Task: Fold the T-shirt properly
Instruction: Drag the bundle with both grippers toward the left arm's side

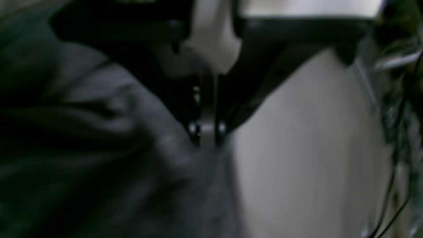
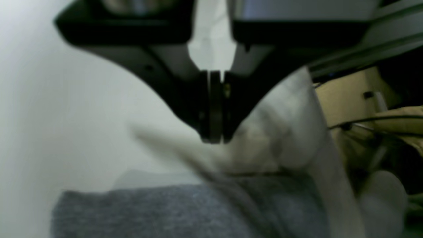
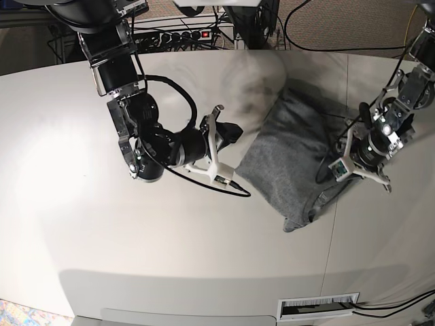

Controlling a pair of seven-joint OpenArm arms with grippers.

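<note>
On the white worktop [image 3: 81, 224], the grey T-shirt [image 3: 289, 159] lies partly folded and creased; left tool [image 1: 207, 140] and right tool [image 2: 214, 138] are both closed and empty.

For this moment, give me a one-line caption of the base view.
Two arms flank a partly folded grey T-shirt on the white table, each holding nothing.

A white table [image 3: 170, 244] fills the room's middle; behind it, a power strip [image 3: 178, 35] and black cables [image 3: 326, 41] lie on carpeted floor [image 3: 353, 17].

left tool [image 1: 207, 140] closed, right tool [image 2: 214, 138] closed
</note>
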